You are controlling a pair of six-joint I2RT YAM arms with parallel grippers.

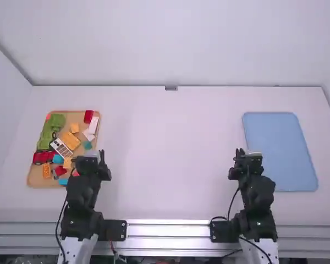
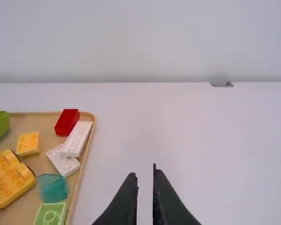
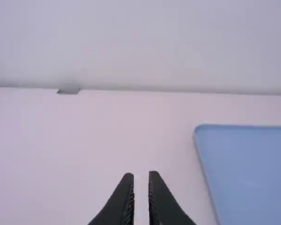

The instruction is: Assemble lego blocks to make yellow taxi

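White table (image 1: 165, 165), tray (image 1: 37, 180) of blocks (image 1: 70, 140), blue tray (image 1: 275, 148)

Two arms, side by side, grippers slightly open!

And here's the left arm (image 1: 83, 206), rising from its white link (image 1: 77, 250) at the bottom edge of the high view, its black joints lined up, leaning a touch toward the middle. Up top sits the left gripper (image 1: 94, 157), facing away from the camera, its fingers (image 2: 125, 199) held parallel with a narrow gap between the tips.

Over to the right arm (image 1: 257, 204), near enough a mirror match: black joints in line, tilted slightly inward, well apart from its partner. The right gripper (image 1: 246, 156) faces forward too, its fingers (image 3: 122, 200) just parted, tips nearly level!
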